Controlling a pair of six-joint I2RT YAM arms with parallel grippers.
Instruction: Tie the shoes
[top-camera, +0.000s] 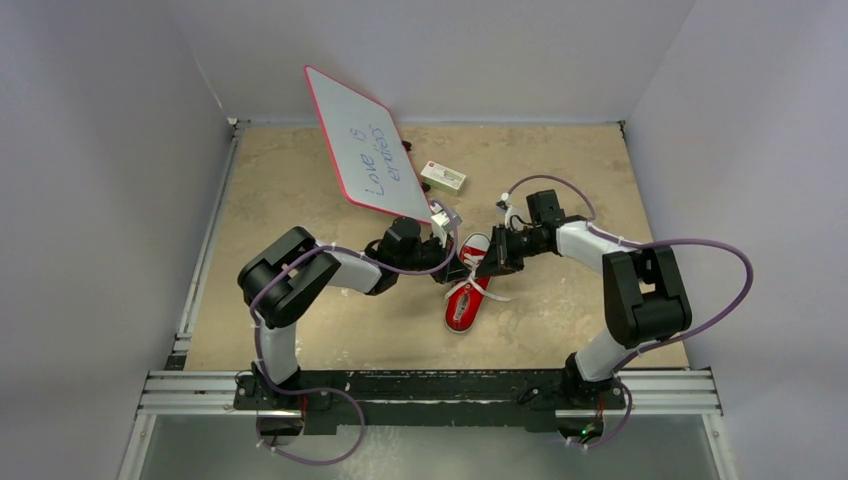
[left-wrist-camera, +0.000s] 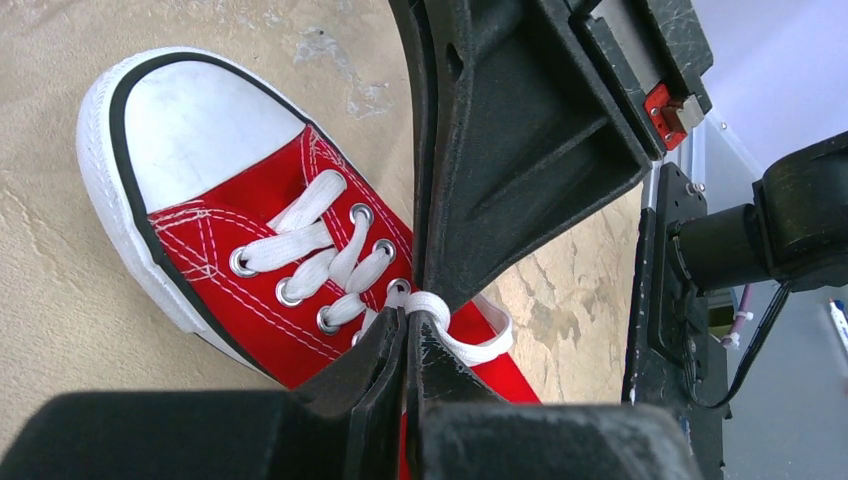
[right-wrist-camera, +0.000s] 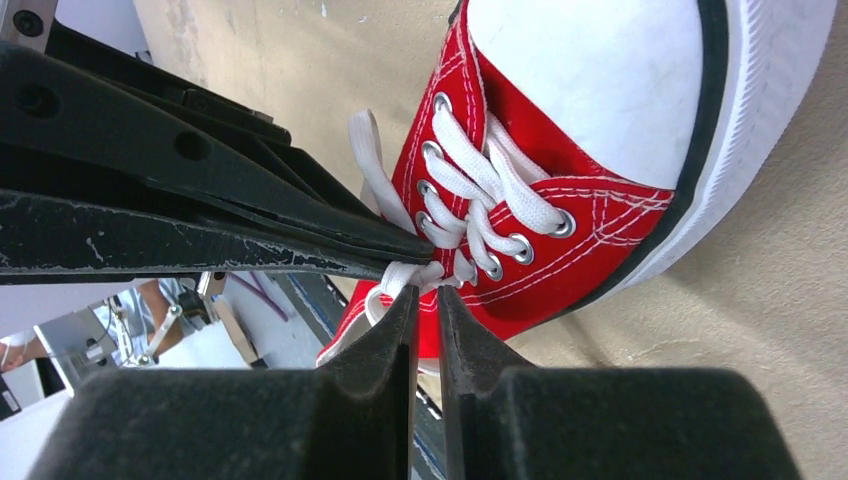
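Note:
The red canvas sneaker (top-camera: 466, 300) lies at the table's middle, its white toe cap (left-wrist-camera: 205, 120) pointing away from the arm bases. Both grippers meet over its white laces (left-wrist-camera: 320, 240). My left gripper (top-camera: 452, 268) is shut, and a white lace loop (left-wrist-camera: 470, 340) comes out at its tips (left-wrist-camera: 410, 318). My right gripper (top-camera: 487, 264) is shut to a narrow slit, with the bunched lace (right-wrist-camera: 412, 272) at its tips (right-wrist-camera: 426, 292). Each gripper's fingers cross right above the other's in the wrist views. The sneaker also shows in the right wrist view (right-wrist-camera: 560, 240).
A whiteboard with a red rim (top-camera: 365, 150) and blue writing stands tilted behind the left arm. A small white box (top-camera: 443, 178) lies behind the shoe. Grey walls close the table on three sides. A metal rail (top-camera: 430, 390) runs along the near edge.

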